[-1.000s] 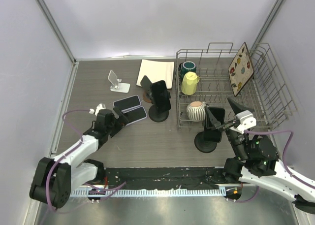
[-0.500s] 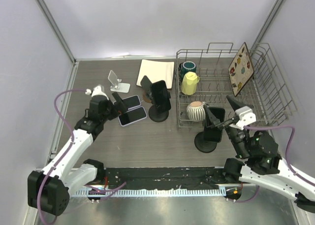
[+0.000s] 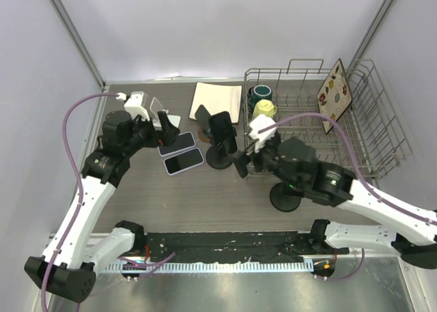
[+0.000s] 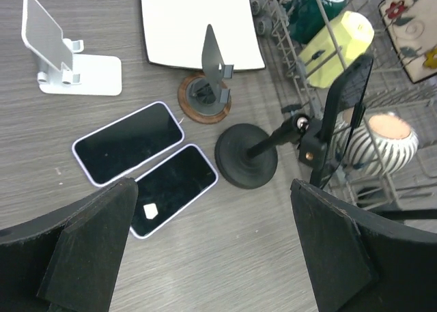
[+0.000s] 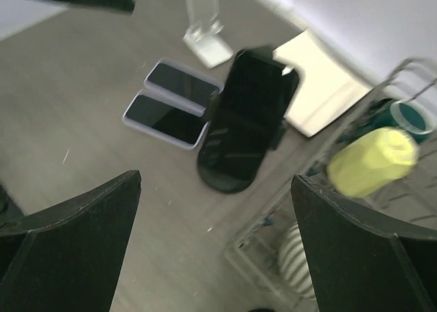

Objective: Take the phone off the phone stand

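The right arm is swinging in from the far right to the middle, its gripper [image 5: 214, 189] hovering with fingers spread wide. The phone [image 5: 250, 114] is sitting just ahead, between them, still clipped in the black phone stand [image 3: 220, 160]. The left arm is lifting back; its gripper [image 4: 212, 189] is hanging spread above two flat phones [image 4: 130, 143] on the worktop [image 3: 205, 196].

Grey wood-grain table [image 3: 205, 189]; pale lavender walls [image 3: 205, 25] on three sides; metal corner posts [image 3: 74, 35]; even light.
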